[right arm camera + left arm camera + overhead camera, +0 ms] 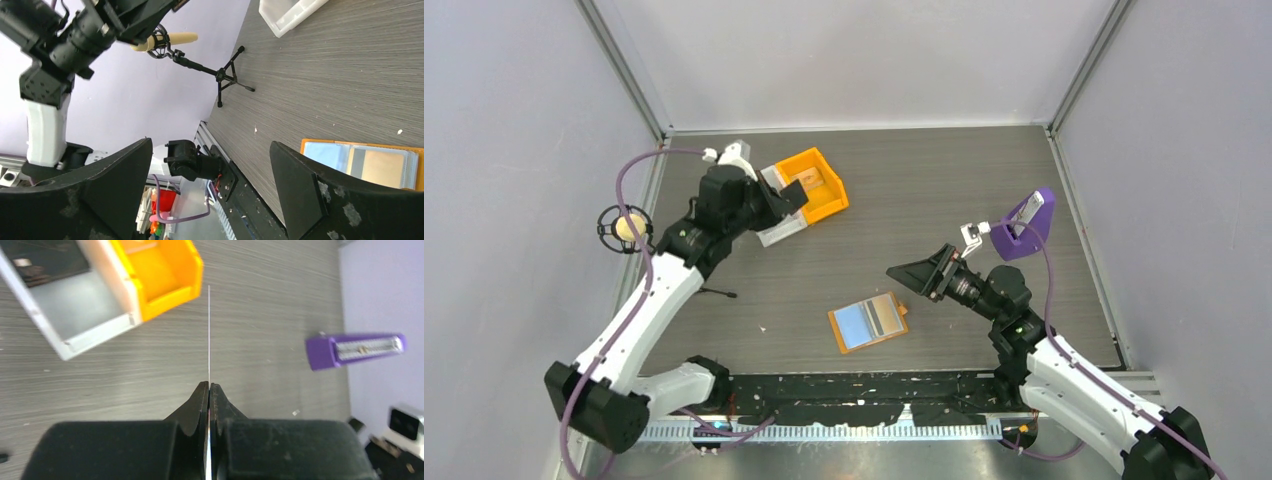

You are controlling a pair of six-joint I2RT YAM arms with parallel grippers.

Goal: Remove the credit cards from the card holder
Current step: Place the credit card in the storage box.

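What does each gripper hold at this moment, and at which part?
The left gripper pinches a thin card, seen edge-on, by its near end. The right gripper is open and holds nothing.

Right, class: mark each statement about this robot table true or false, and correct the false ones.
1. The left gripper is shut on a thin card. True.
2. The card holder lies closed. False: it lies open on the table.
3. The right gripper is open and empty. True.
4. The purple stand is beside the orange bin. False: the bin is on the left side, the stand at the right edge.
5. The card holder's pockets are empty. False: a tan card shows in one.
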